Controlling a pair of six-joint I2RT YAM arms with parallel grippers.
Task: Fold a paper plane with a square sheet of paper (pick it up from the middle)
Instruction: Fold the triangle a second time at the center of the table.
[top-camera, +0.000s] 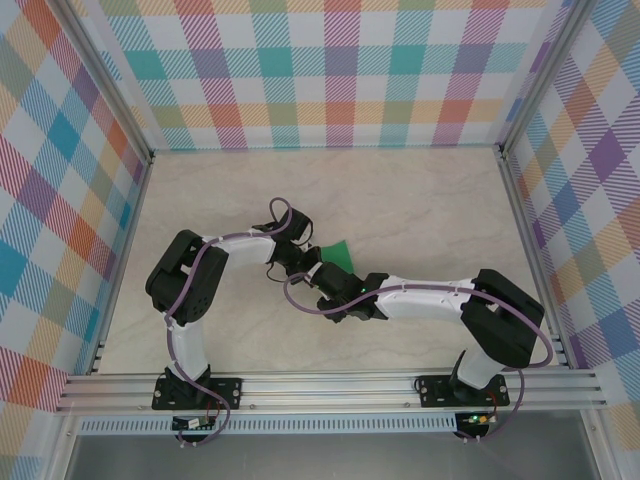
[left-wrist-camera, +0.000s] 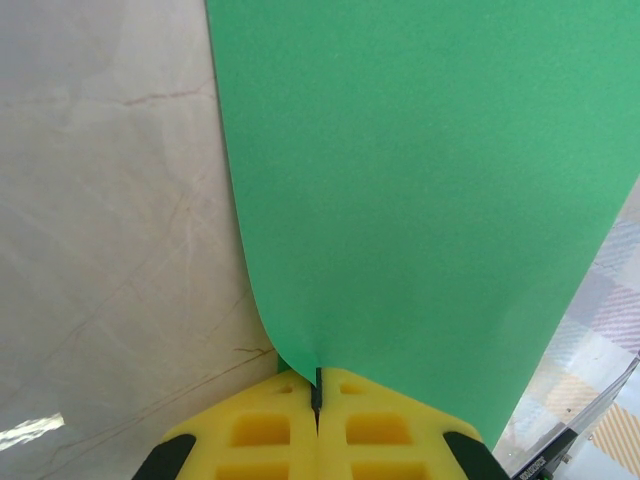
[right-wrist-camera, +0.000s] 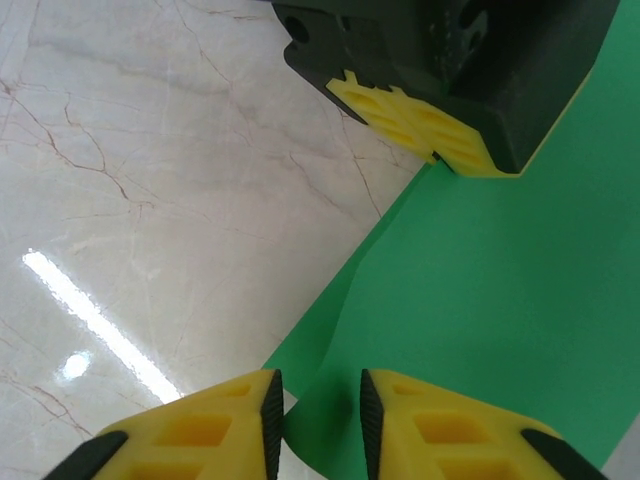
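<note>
Green sheet (left-wrist-camera: 420, 180): pinched in my left claw (left-wrist-camera: 317, 395), jaws pressed together.
Right claw (right-wrist-camera: 315, 425): jaws slightly apart, straddling the sheet's corner.
Left arm (top-camera: 190, 280), right arm (top-camera: 450, 295): elbows bent, wrists meeting over the table (top-camera: 430, 200).

1. Tabletop (top-camera: 420, 200) is a pale marble-look slab, cream with thin brownish veins running through it.
2. Walls (top-camera: 320, 70) on the left, back and right are all pastel plaid: teal, orange, purple and yellow stripes on white.
3. Silvery metal posts (top-camera: 103, 75) run up the corners, and a slotted rail (top-camera: 330, 385) crosses the near edge.
4. Surface is pretty glossy; there's a bright streak of glare (right-wrist-camera: 90, 320) in the right wrist view.
</note>
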